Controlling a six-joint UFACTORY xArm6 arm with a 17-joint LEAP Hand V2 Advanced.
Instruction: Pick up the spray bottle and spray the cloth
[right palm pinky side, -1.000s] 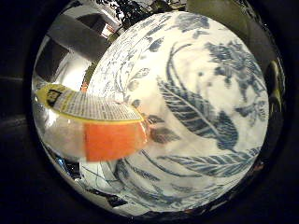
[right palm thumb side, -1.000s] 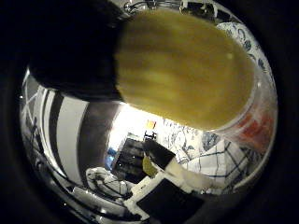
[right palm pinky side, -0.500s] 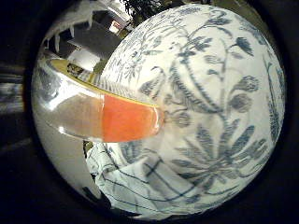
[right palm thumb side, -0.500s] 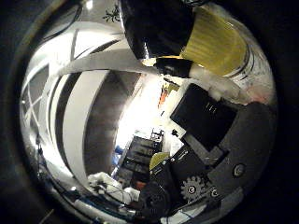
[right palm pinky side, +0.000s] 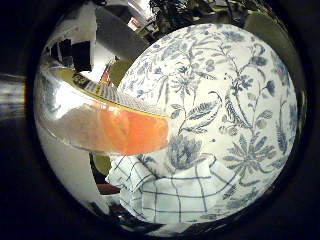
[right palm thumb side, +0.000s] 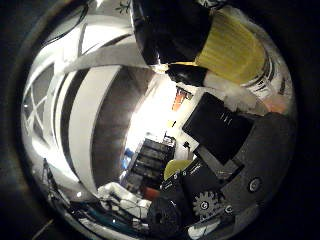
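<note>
In the right little finger side palm view, the spray bottle (right palm pinky side: 100, 120) lies close against the palm; its body is clear with orange liquid and a yellow label. Beyond it, the white checked cloth (right palm pinky side: 180, 195) lies on a table with a blue floral tablecloth (right palm pinky side: 220, 90). In the right thumb side palm view, the bottle's black and yellow top (right palm thumb side: 205, 45) is seen close up. My hand (right palm thumb side: 225, 150) shows as black parts and a gear beside the top, with its fingers curled at the bottle. The bottle is held above the table.
The thumb side view looks out into the room, with a wide white band (right palm thumb side: 90, 110) and dark furniture (right palm thumb side: 150, 160) in bright light. The floral tablecloth reaches well beyond the checked cloth.
The camera has shifted over the table, and more of the checked cloth now shows beyond the bottle. The bottle stays against the palm. Its yellow top filled the thumb side view one second ago and now fills less.
</note>
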